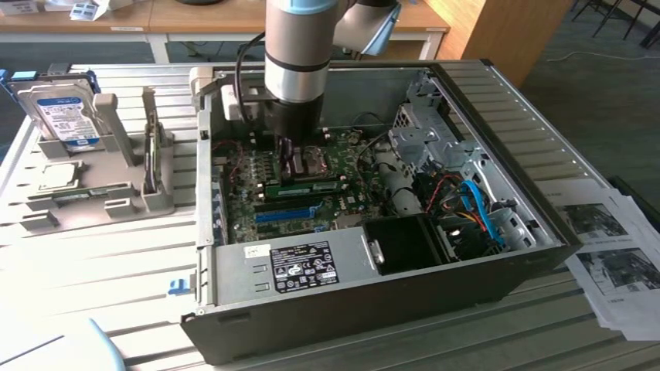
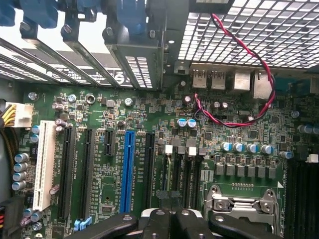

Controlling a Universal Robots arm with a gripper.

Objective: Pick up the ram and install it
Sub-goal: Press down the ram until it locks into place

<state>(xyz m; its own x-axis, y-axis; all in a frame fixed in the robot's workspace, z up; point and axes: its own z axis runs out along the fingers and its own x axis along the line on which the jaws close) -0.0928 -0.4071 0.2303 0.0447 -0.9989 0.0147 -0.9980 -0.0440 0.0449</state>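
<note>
The ram (image 1: 309, 188) is a narrow green stick lying along the motherboard (image 2: 149, 124) inside the open computer case (image 1: 484, 263), beside the blue slot strip (image 1: 286, 213). My gripper (image 1: 294, 171) reaches down into the case, just behind the ram as the exterior view shows it. Whether it touches the stick I cannot tell. In the wrist view my gripper (image 2: 172, 199) is shut, its black fingers (image 2: 160, 216) pressed together over dark slots with white latches (image 2: 168, 149). Nothing shows between them. The CPU socket (image 2: 239, 205) sits beside them.
A grey parts holder (image 1: 103, 202) on the exterior view's left carries a silver hard drive (image 1: 62, 116). Inside the case are the power supply (image 1: 299, 263), a black fan (image 1: 413, 243), drive cages (image 1: 428, 127) and loose cables (image 1: 469, 205). Printed papers (image 1: 614, 255) lie on the right.
</note>
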